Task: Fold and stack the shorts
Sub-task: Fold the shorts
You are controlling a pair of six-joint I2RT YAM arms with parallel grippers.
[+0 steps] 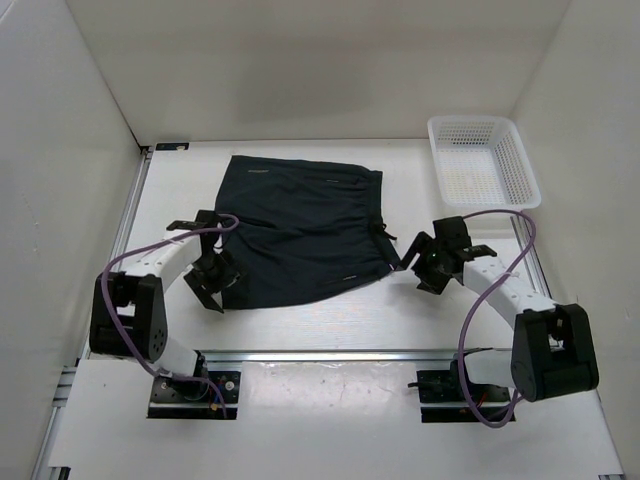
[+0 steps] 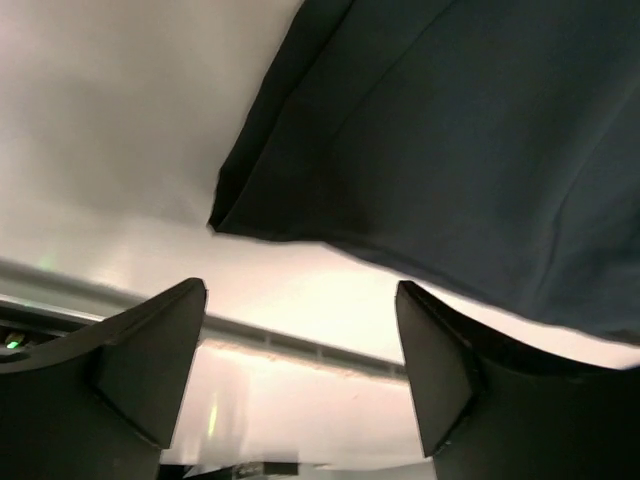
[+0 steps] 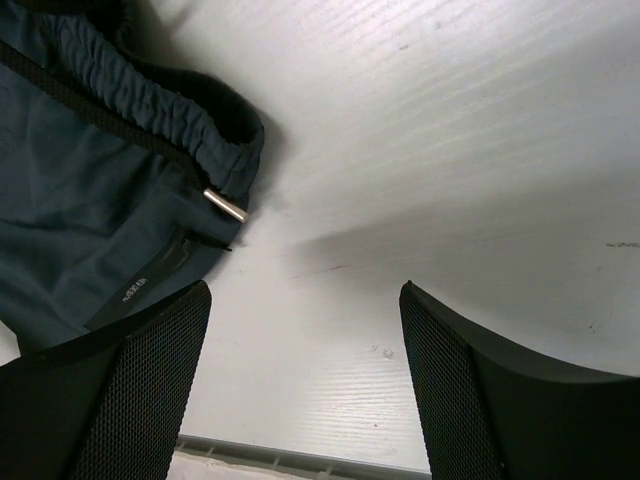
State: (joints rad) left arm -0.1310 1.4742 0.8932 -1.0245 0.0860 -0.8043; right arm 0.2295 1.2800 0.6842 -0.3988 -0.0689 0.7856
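The shorts lie flat on the desk, spread as one dark, roughly square shape between the two arms, and nothing grips them. The left tool sits low at the near left corner of the garment; in its wrist view the fingers stand well apart with bare desk between them, and the corner of the cloth is just beyond the tips, not touched. The right tool is just beside the right edge of the shorts, jaws likewise apart and empty (only white desk shows between them). In its wrist view the gathered elastic waistband and a metal-tipped drawstring lie ahead and to the left of the tips. A white mesh basket stands at the far right of the desk, well apart from the shorts.
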